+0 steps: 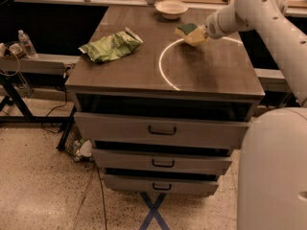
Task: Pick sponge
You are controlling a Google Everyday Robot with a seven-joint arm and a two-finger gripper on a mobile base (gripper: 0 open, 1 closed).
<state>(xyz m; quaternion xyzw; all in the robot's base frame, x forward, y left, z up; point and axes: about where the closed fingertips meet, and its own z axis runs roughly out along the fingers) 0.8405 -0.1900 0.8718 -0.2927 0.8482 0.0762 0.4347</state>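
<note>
Sponge (190, 32): located at the far right part of the surface (216, 75), at the tip of the gripper (201, 33), which enters from the right on the white arm (249, 8). Working from the near edge: three closed drawers (160, 131) sit below the surface. Above them the near half carries only the curve of a white ring (160, 63). A crumpled light-green snack bag (111, 46) lies at mid-depth on the left, well apart from the sponge. Farther back, the sponge sits over the ring's far arc, tilted, green scouring face turned up and to the left, yellow foam toward the gripper. Key relation: the sponge projects leftward from the fingers, its long axis roughly in line with the forearm. The fingers appear clamped on its right end, although the contact itself is mostly hidden. Whether the lower yellow edge touches the surface cannot be determined. Judged from the tilt, the grasp is made and the lift is the step in hand. A cream bowl (171, 7) stands near, just beyond the sponge at the far edge. A straight upward move should clear it.
</note>
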